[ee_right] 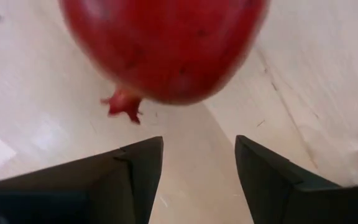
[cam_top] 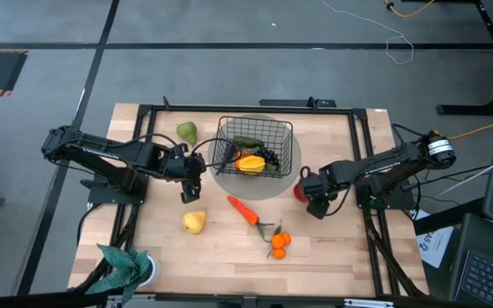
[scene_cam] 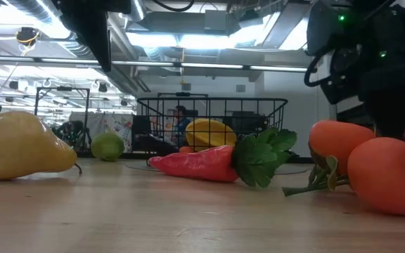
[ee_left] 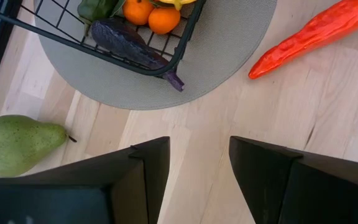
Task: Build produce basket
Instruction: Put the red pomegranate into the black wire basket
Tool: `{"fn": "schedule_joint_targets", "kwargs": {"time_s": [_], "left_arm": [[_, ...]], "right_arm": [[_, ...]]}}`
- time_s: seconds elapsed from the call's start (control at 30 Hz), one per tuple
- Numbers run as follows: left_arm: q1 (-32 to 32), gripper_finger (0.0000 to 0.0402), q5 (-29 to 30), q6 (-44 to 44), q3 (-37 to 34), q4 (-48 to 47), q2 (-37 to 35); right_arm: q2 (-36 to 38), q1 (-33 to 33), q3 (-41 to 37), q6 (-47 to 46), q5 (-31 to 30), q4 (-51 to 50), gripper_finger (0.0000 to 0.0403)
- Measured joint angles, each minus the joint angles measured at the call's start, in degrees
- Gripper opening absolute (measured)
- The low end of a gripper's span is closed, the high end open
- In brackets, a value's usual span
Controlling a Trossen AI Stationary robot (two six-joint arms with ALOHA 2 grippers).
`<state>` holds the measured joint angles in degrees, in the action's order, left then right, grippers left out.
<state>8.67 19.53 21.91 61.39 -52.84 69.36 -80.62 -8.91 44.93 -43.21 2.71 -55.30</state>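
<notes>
**Red fruit next for the basket**

While the basket [cam_top: 256, 144] already holds a yellow piece, dark grapes and a green vegetable on its grey mat [cam_top: 291, 175], several items wait outside it. The right gripper [ee_right: 194, 180] hangs over the red fruit [ee_right: 166, 46], fingers [ee_right: 138, 177] spread and empty, with the fruit just ahead of the tips and resting on the counter [cam_top: 341, 248]. The left gripper [ee_left: 197, 174] hovers beside the basket's near corner, fingers likewise parted and holding nothing; the green pear [ee_left: 17, 144] lies off to one side of them, the carrot [ee_left: 309, 34] farther off on the other.

The step in hand looks like picking up the red fruit. To do it well, the right fingers should advance until the fruit's widest part sits squarely between them, then lower and close gently, since a round, smooth body may squirt out if pinched off-centre. The left arm should stay clear of the basket's opening. The yellow pear [cam_top: 194, 222] and oranges [cam_top: 279, 245] remain for later.
</notes>
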Motion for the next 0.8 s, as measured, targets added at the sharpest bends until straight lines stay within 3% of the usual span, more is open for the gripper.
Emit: {"fn": "schedule_joint_targets", "kwargs": {"time_s": [0.5, 0.7, 0.8], "left_arm": [[0.0, 0.0154, 0.0, 0.0, 0.0, 0.0, 0.0], [0.0, 0.0154, 0.0, 0.0, 0.0, 0.0, 0.0], [0.0, 0.0154, 0.0, 0.0, 0.0, 0.0, 0.0]], "right_arm": [[0.0, 0.0, 0.0, -7.8, -6.0, 0.8, 0.0188], [0.0, 0.0, 0.0, -15.1, -14.2, 0.8, 0.0188], [0.0, 0.0, 0.0, -16.1, -15.1, 0.5, 0.0188]]}}
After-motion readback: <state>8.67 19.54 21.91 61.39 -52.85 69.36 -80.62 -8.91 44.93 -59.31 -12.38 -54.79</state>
